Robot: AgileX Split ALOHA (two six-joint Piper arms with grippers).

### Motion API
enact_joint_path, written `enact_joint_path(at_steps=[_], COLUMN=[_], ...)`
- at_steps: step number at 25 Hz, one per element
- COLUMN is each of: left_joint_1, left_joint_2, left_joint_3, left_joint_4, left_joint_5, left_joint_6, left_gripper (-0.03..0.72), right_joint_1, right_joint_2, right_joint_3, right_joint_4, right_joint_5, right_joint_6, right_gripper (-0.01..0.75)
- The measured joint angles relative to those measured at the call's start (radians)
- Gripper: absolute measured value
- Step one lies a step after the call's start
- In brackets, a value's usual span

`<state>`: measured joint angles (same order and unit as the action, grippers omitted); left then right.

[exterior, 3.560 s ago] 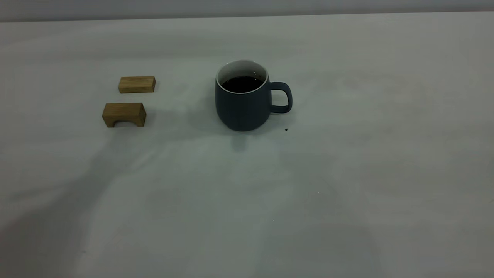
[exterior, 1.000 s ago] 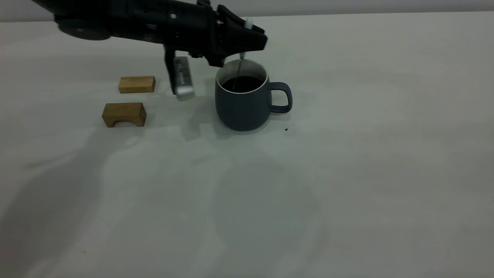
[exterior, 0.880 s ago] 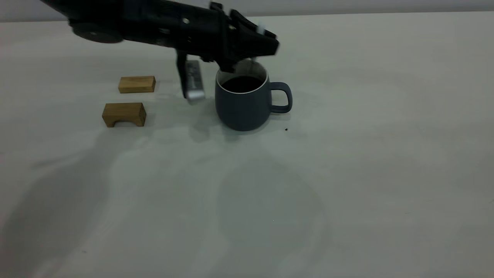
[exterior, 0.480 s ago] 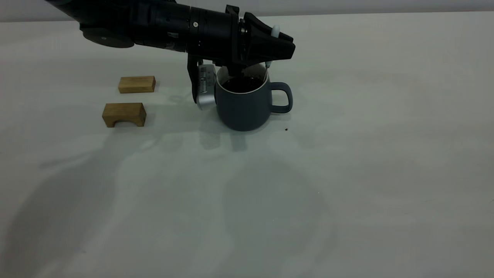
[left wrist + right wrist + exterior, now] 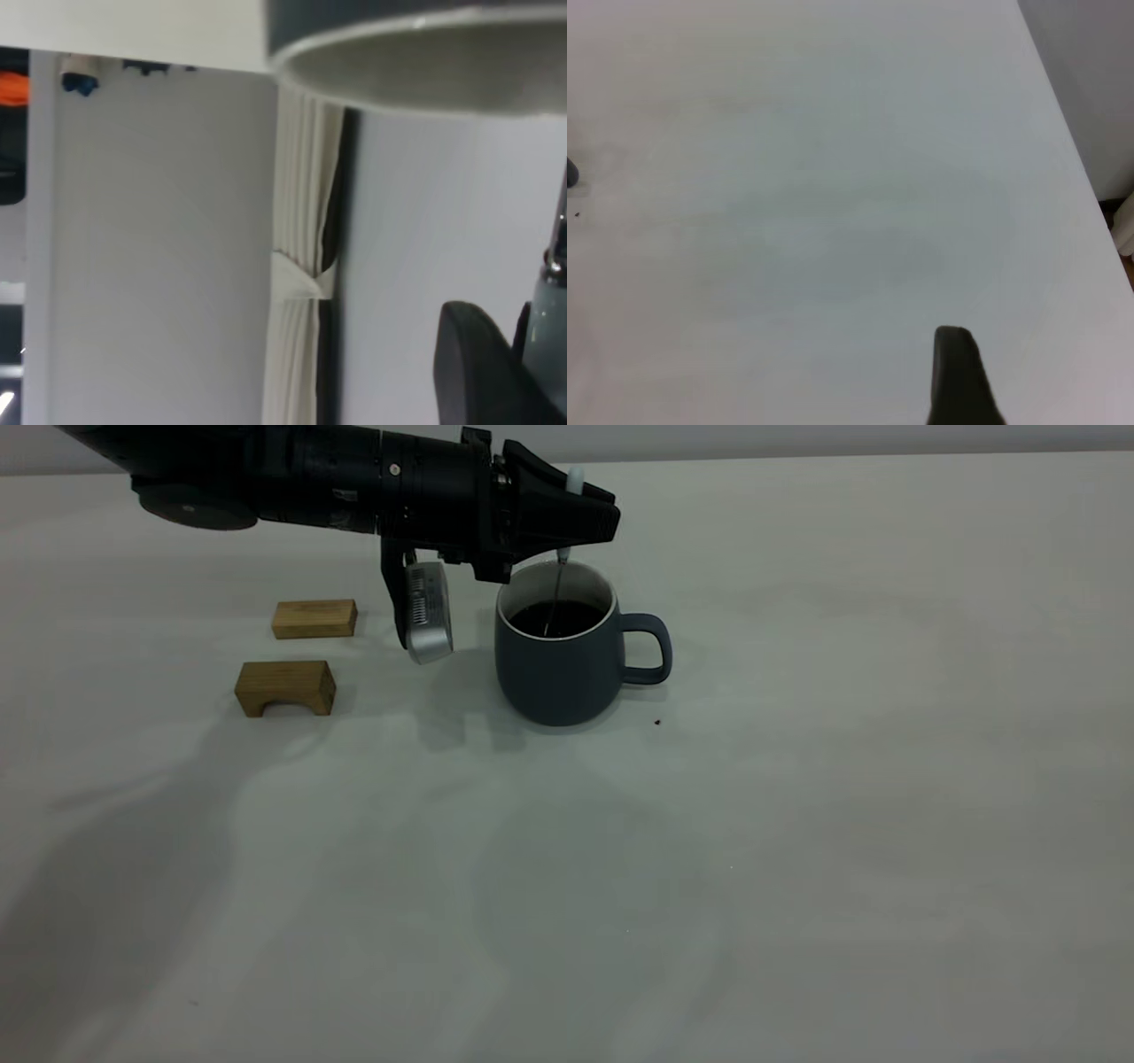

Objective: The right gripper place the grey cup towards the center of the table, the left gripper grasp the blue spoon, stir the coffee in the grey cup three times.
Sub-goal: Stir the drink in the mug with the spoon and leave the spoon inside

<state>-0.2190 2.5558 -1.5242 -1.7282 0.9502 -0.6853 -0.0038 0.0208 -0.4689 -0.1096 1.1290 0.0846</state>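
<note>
The left gripper reaches in from the left above the grey cup, its fingers clamped on the blue spoon, which hangs nearly upright with its metal end dipped in the coffee. The cup stands near the middle of the table, handle to the right. Two wooden blocks lie well to its left. Only one dark finger of the right gripper shows, over bare table; whether its fingers are apart or together I cannot tell.

— Where does your grey cup sit?
— On the table, near its centre, with the coffee in it.
— And to your left of it?
— Two wooden blocks, one behind the other, well apart from the cup.
</note>
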Motion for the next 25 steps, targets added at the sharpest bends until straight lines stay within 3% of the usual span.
enact_joint_path(at_steps=[6, 16, 21, 25], left_joint_1=[-0.021, -0.01, 0.029, 0.012], left_joint_2=[0.0, 0.0, 0.0, 0.0], left_joint_3=[0.0, 0.0, 0.0, -0.003], left_joint_4=[-0.002, 0.115, 0.085, 0.008], left_joint_5=[-0.018, 0.11, 0.091, 0.018], left_joint_6=[0.0, -0.017, -0.035, -0.027], left_gripper=[0.132, 0.132, 0.132, 0.132], right_joint_1=[0.0, 0.0, 0.0, 0.0], right_joint_2=[0.0, 0.0, 0.0, 0.0], right_joint_3=[0.0, 0.0, 0.0, 0.0], right_joint_4=[0.0, -0.001, -0.001, -0.001], right_joint_5=[0.0, 0.0, 0.0, 0.0], right_joint_6=[0.0, 0.0, 0.0, 0.0], right_gripper=[0.511, 0.511, 0.511, 0.511])
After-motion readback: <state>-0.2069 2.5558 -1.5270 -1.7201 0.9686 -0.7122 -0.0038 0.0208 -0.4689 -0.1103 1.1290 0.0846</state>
